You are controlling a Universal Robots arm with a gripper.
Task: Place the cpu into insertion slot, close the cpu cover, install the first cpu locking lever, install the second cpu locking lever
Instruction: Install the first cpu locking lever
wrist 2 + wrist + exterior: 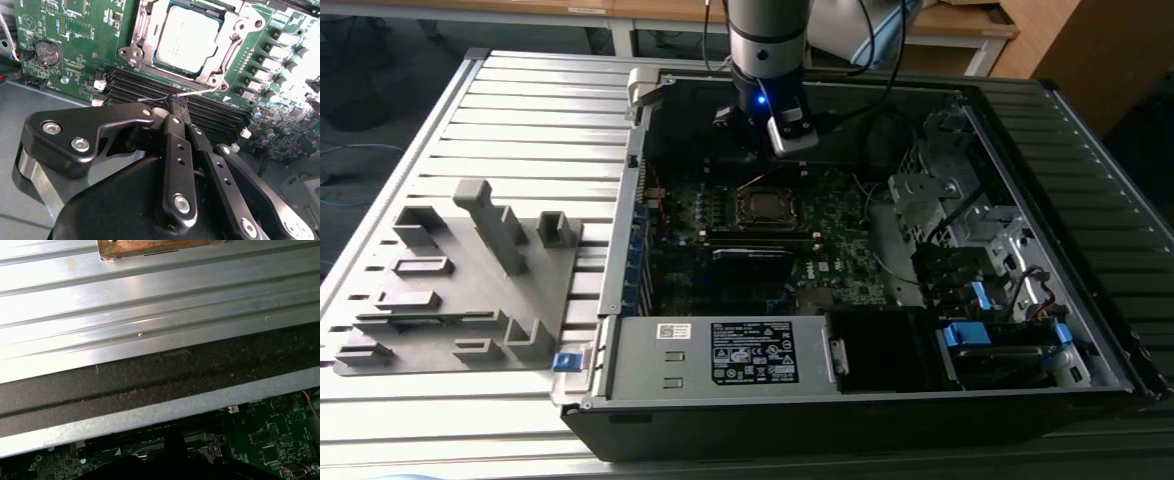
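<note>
- The small flat square cpu with a dull silver-grey metal top [187,40] is seen seated in the square, silver-rimmed insertion slot [216,79]. The thin silver windowed cpu cover [227,35] is laid down around it.
- The chip is judged light, stiff and fragile on its underside, so it would be taken by its edges only.
- The thin bright wire locking lever [200,91] is judged springy and slippery, and its free end is the place to be pressed or hooked.
- The black gripper [176,102] is seen with its fingers drawn together and its tips at that wire. Whether the wire is pinched cannot be told.
- In the exterior view the slot [765,207] lies at 12 o'clock from the grey box-shaped power supply [654,360], and the gripper [790,135] at 12 o'clock from the slot.
- Faint print is carried on the chip top, and a white printed label [754,352] is fixed on the power supply. Neither can be made out.
</note>
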